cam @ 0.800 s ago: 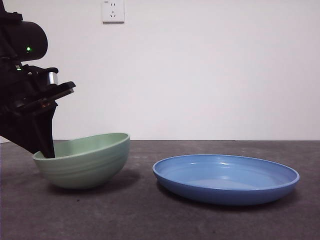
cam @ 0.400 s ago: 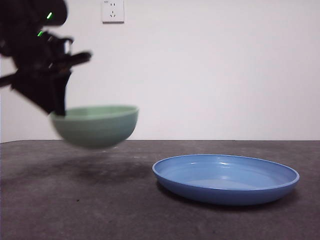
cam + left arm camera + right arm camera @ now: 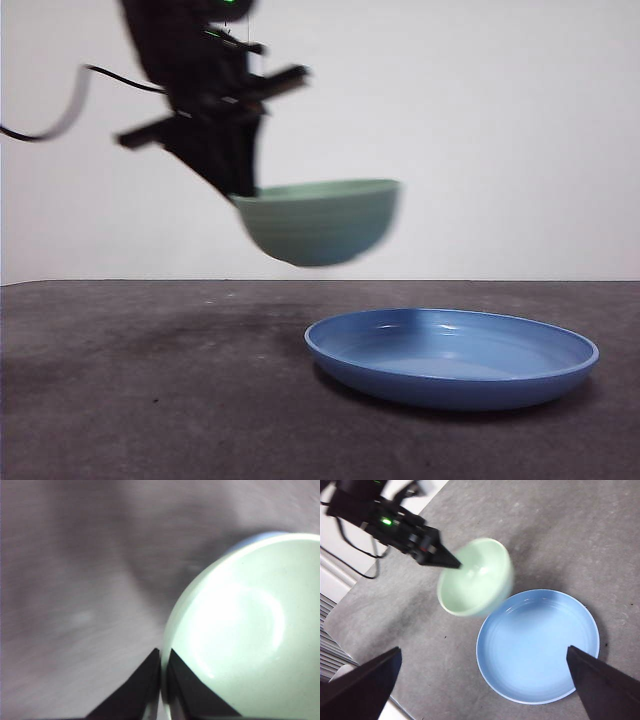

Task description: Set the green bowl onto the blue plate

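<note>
Two dishes, two pincers, one tabletop.

Item 1: green bowl [image 3: 320, 222], pale mint, ridged outside. Held in the air, upright, clear of the tabletop [image 3: 150, 400]. In front view it hangs above and slightly left of the plate's left rim, not touching it; edges blurred. Right wrist view has the bowl [image 3: 476, 577] overlapping the plate's rim on one side. Inside of bowl [image 3: 250, 630] looks bare in left wrist view.

Item 2: blue plate [image 3: 452, 358], wide, shallow, glossy, raised rim. Flat on tabletop, right of centre, nothing on it. Seen whole in right wrist view [image 3: 538, 645], inside bare.

Item 3: left pincer [image 3: 162, 680]. Clenched on the bowl's rim: in left wrist view one black jaw sits outside the wall, the other inside, rim pinched between. In front view the pincer [image 3: 240, 185] comes down from upper left w/ its dark arm, gripping the bowl's left rim. Also seen in right wrist view [image 3: 451, 562], tip at the bowl's rim.

Item 4: right pincer [image 3: 485, 680]. Released, jaws wide apart at either side of its own view, holding nothing; high above the plate, looking down on plate and bowl. Not seen in front view.

Item 5: tabletop, dark grey, matte. White wall [image 3: 500, 120] behind, far side.
</note>
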{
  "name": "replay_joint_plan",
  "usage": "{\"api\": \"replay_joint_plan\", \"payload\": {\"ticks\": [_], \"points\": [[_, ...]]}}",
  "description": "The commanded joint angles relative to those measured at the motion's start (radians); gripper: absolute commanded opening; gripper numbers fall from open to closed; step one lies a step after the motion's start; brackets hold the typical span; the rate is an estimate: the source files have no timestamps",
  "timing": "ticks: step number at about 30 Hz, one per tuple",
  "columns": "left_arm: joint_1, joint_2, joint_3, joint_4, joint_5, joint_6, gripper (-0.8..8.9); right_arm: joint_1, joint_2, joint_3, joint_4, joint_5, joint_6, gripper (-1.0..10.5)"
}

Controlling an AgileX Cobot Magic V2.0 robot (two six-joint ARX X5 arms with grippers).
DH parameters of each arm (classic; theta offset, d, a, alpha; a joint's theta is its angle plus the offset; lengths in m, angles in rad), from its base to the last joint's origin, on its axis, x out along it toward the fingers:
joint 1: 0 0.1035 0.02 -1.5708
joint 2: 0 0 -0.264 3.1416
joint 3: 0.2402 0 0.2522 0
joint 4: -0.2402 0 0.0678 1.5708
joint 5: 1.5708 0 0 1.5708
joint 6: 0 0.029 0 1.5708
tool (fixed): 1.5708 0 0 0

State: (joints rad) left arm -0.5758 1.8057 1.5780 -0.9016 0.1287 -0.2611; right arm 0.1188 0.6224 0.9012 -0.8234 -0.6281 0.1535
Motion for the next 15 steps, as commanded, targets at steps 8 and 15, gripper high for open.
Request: {"api": "replay_joint_plan", "payload": {"ticks": [8,15], "points": [[-0.134,0.258,0.222,-0.029,-0.002,-0.013,0.14,0.005,0.003,0.016,0.007,-0.001,-0.008,5.5],[-0.173,0.335,0.259,-0.036,-0.002,-0.013,0.14,0.005,0.003,0.017,0.006,-0.001,-0.008,5.5]]}}
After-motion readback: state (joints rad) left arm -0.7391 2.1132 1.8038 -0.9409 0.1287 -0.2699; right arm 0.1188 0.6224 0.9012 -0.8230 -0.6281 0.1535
